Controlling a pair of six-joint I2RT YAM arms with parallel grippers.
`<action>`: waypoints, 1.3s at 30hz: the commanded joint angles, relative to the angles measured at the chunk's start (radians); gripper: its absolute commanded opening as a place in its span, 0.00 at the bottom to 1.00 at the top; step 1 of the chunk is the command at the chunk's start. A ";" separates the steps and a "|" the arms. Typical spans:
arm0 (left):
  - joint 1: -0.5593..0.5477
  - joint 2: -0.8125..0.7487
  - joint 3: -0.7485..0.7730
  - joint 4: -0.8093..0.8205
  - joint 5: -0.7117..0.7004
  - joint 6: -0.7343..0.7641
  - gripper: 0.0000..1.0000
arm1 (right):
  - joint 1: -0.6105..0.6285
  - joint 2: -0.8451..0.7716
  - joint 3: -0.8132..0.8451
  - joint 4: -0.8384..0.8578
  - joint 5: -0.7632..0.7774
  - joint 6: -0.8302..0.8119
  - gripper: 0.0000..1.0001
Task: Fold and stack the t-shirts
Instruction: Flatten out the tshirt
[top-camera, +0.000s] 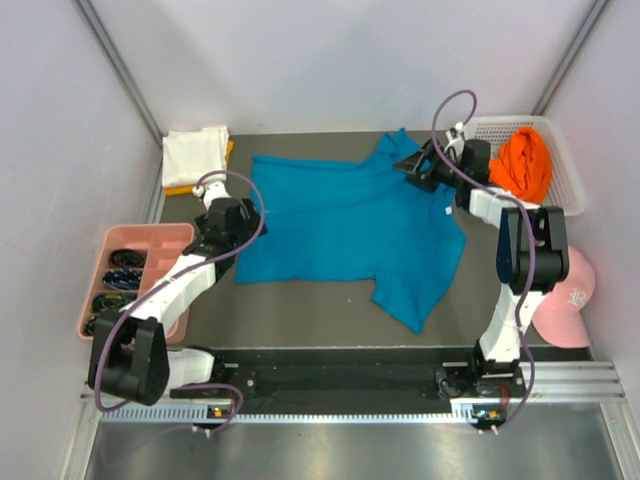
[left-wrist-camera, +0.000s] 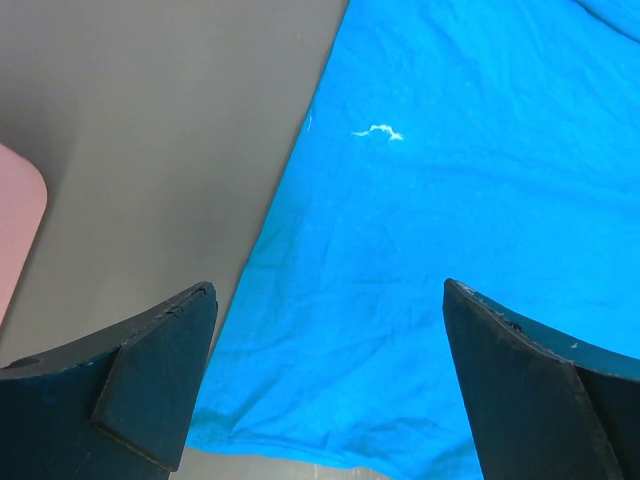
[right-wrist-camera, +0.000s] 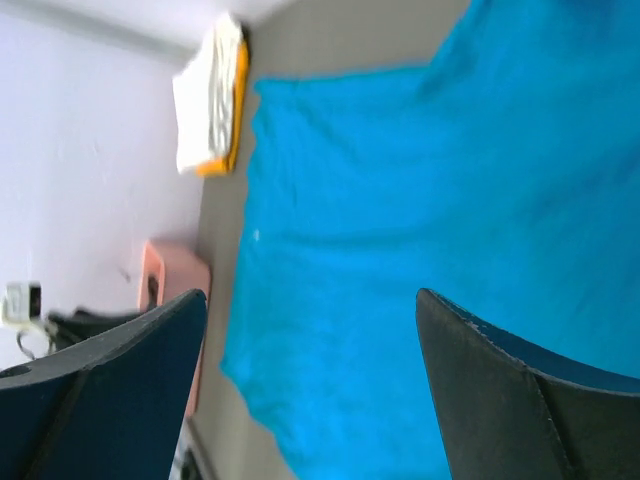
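You held the left pincer (left-wrist-camera: 328, 300) wide apart over the left hem of the teal-blue t-shirt (top-camera: 350, 225), spread flat mid-counter. Your right pincer (right-wrist-camera: 310, 300) hung apart and empty near the far edge.

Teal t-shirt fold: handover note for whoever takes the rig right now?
Grippers: left gripper is open and empty, over the left edge of the teal t-shirt. The right gripper is open and empty, at the shirt's far right, near the collar.
Things: the teal t-shirt is spread out mid-table, unfolded. The white t-shirt lies folded on the yellow-orange t-shirt at the far left. The bright orange t-shirt is crumpled in the white basket at the far right.
Done: those two look stacked.
Left: fold and stack the teal one, then the bright orange one.
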 joint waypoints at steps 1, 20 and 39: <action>0.003 -0.062 -0.028 -0.002 0.034 -0.018 0.99 | 0.096 -0.234 -0.101 -0.221 0.099 -0.129 0.86; 0.003 -0.088 -0.063 -0.008 0.043 -0.007 0.99 | 0.403 -0.987 -0.656 -0.877 0.923 -0.164 0.96; 0.003 0.455 0.424 0.196 0.038 0.062 0.99 | 0.423 -1.156 -0.831 -0.903 0.801 -0.096 0.95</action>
